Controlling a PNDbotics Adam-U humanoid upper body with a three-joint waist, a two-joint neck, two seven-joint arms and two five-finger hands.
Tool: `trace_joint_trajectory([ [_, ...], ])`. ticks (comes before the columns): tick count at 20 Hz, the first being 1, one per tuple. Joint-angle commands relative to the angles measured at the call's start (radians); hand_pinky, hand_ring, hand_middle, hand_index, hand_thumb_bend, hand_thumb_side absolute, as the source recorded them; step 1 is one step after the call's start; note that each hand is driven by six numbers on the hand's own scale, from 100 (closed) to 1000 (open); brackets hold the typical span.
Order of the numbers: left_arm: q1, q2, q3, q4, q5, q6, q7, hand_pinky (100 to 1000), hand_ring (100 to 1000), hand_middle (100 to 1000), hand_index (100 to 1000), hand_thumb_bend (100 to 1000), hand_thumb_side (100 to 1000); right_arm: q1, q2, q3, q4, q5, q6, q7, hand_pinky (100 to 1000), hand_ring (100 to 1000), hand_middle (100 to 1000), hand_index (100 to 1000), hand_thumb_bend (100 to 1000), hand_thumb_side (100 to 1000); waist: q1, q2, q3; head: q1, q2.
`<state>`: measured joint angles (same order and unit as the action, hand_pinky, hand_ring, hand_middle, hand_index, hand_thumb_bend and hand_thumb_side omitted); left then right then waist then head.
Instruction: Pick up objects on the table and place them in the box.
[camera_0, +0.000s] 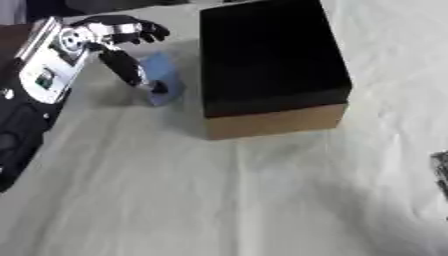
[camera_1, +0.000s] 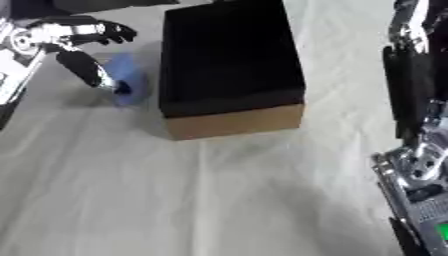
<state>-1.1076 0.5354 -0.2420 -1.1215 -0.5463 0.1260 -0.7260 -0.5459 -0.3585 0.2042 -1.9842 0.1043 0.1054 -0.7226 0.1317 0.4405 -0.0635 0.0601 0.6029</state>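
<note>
A small blue object (camera_0: 163, 76) stands upright on the white cloth, just left of the box (camera_0: 267, 60). The box is deep and black inside, with a tan cardboard front wall, and nothing shows in it. My left hand (camera_0: 112, 37) hovers over the blue object at the upper left. Its thumb (camera_0: 131, 70) reaches down to the object's near side, while its fingers stay spread above, apart from the object. My right hand (camera_1: 408, 85) rests along the right edge in the right eye view, fingers straight and pointing away, holding nothing.
White cloth (camera_0: 219, 200) covers the table, with wide bare room in front of the box. A dark edge (camera_0: 10, 35) of the table shows at the far left behind my left forearm (camera_0: 39, 75).
</note>
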Motion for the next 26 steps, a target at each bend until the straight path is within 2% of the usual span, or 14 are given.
trace_joint_trajectory([
  [1, -0.017, 0.017, 0.011, 0.000, -0.022, 0.009, -0.024, 1000, 954, 879, 970, 606, 220, -0.010, -0.017, -0.001, -0.016, -0.007, -0.004, -0.004, 742, 688, 597, 832, 100, 608, -0.003, -0.023, -0.002, 0.005, -0.011],
  [5, -0.016, 0.012, 0.017, 0.011, -0.055, 0.033, -0.009, 1000, 947, 854, 966, 595, 209, -0.011, -0.015, 0.000, -0.016, -0.010, -0.007, -0.005, 742, 689, 597, 832, 100, 610, -0.001, -0.022, -0.007, 0.008, -0.013],
  [9, -0.016, 0.004, 0.018, 0.017, -0.058, 0.046, 0.022, 1000, 912, 777, 929, 536, 167, -0.013, -0.013, -0.001, -0.016, -0.013, -0.009, -0.005, 742, 689, 596, 832, 100, 611, -0.001, -0.022, -0.010, 0.012, -0.014],
  [10, -0.016, 0.002, 0.020, 0.017, -0.054, 0.052, 0.036, 1000, 874, 715, 882, 464, 116, -0.013, -0.013, 0.000, -0.016, -0.013, -0.009, -0.005, 742, 689, 596, 832, 100, 611, -0.001, -0.022, -0.010, 0.011, -0.015],
  [11, -0.014, 0.001, 0.022, 0.017, -0.047, 0.060, 0.053, 1000, 863, 695, 866, 445, 100, -0.013, -0.012, 0.000, -0.016, -0.014, -0.009, -0.005, 742, 689, 596, 832, 100, 612, -0.001, -0.022, -0.010, 0.010, -0.015],
  [12, -0.012, 0.000, 0.023, 0.017, -0.038, 0.069, 0.069, 1000, 820, 619, 809, 350, 100, -0.012, -0.012, -0.001, -0.016, -0.015, -0.009, -0.006, 742, 689, 596, 830, 100, 612, -0.001, -0.023, -0.010, 0.009, -0.015],
  [14, -0.009, 0.002, 0.021, 0.012, -0.021, 0.088, 0.094, 977, 762, 534, 726, 228, 100, -0.010, -0.012, -0.001, -0.016, -0.017, -0.006, -0.008, 742, 689, 596, 829, 100, 614, -0.001, -0.025, -0.009, 0.006, -0.013],
  [16, -0.007, 0.006, 0.018, -0.001, -0.004, 0.108, 0.114, 955, 736, 502, 678, 156, 100, -0.007, -0.012, 0.000, -0.016, -0.019, -0.002, -0.008, 742, 690, 596, 829, 100, 615, -0.002, -0.029, -0.006, 0.004, -0.010],
  [18, -0.007, 0.011, 0.015, -0.017, 0.008, 0.127, 0.128, 942, 714, 496, 668, 103, 100, -0.006, -0.011, -0.001, -0.016, -0.018, 0.000, -0.008, 742, 690, 596, 828, 100, 614, -0.004, -0.034, -0.004, 0.003, -0.007],
  [26, -0.005, 0.025, 0.018, -0.167, 0.022, 0.144, 0.219, 906, 661, 510, 661, 100, 100, -0.003, -0.002, -0.008, -0.016, -0.010, 0.006, -0.003, 743, 692, 596, 826, 100, 609, -0.016, -0.062, 0.000, 0.001, 0.007],
])
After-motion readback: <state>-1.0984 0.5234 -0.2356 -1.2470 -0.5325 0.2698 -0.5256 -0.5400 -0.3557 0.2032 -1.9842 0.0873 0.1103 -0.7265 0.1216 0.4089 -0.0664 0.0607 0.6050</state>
